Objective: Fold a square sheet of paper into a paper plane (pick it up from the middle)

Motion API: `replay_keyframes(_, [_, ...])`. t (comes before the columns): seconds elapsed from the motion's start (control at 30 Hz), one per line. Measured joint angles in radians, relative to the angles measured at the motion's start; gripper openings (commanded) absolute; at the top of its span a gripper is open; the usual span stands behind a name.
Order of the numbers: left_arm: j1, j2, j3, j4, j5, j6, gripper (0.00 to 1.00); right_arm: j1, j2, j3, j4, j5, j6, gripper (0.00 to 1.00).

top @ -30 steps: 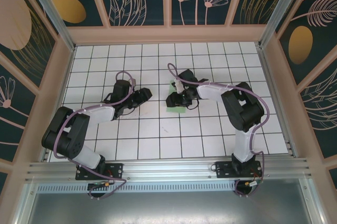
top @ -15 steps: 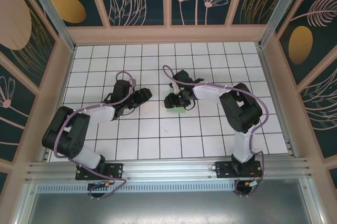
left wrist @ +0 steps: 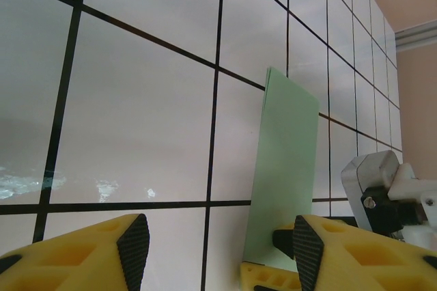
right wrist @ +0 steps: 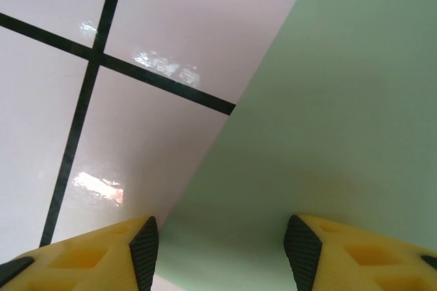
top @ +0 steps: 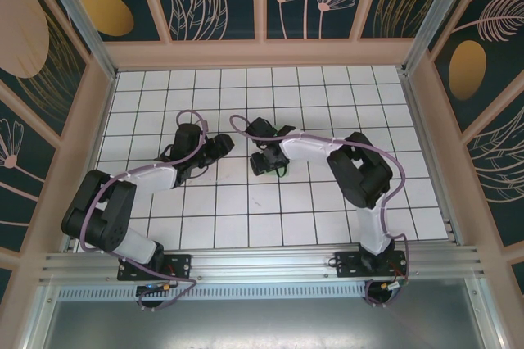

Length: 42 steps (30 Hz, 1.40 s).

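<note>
Shows right gripper [top: 264,161] turned in place over the green paper [right wrist: 328,100], jaws open; left gripper [left wrist: 218,243] unmoved, jaws open too.

Two jointed arms, left arm [top: 115,201] and right arm [top: 360,173]: black joint housings, white link shells. Thin lilac cables [top: 191,113] looped along each. Flat black base plates [top: 155,267]. Two-finger left hand [left wrist: 215,243] and right hand [right wrist: 218,243]: yellow moulded plastic fingers [left wrist: 75,257], black ribbed pads [left wrist: 133,240]. Pale grey metal bracket [left wrist: 372,182] with one round screw head.
</note>
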Motion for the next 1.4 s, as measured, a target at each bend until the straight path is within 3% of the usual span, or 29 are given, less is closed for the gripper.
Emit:
replay_keyframes(0.37, [0.000,-0.001,0.000,0.000,-0.003,0.000,0.61,-0.003,0.002,0.005,-0.005,0.000,0.004,0.52])
replay_keyframes(0.73, [0.000,0.000,0.000,0.000,0.011,0.000,0.61,-0.111,-0.056,-0.092,0.103,-0.245,0.008,0.47])
replay_keyframes(0.83, [0.000,0.000,0.000,0.001,0.022,0.000,0.61,-0.126,-0.060,-0.103,0.117,-0.278,0.008,0.40])
replay_keyframes(0.97, [0.000,0.005,0.000,0.003,0.034,0.000,0.61,-0.143,-0.063,-0.116,0.133,-0.306,0.016,0.42])
replay_keyframes(1.4, [0.000,0.046,0.012,0.013,0.111,-0.003,0.61,-0.207,-0.130,-0.188,0.181,-0.423,0.044,0.30])
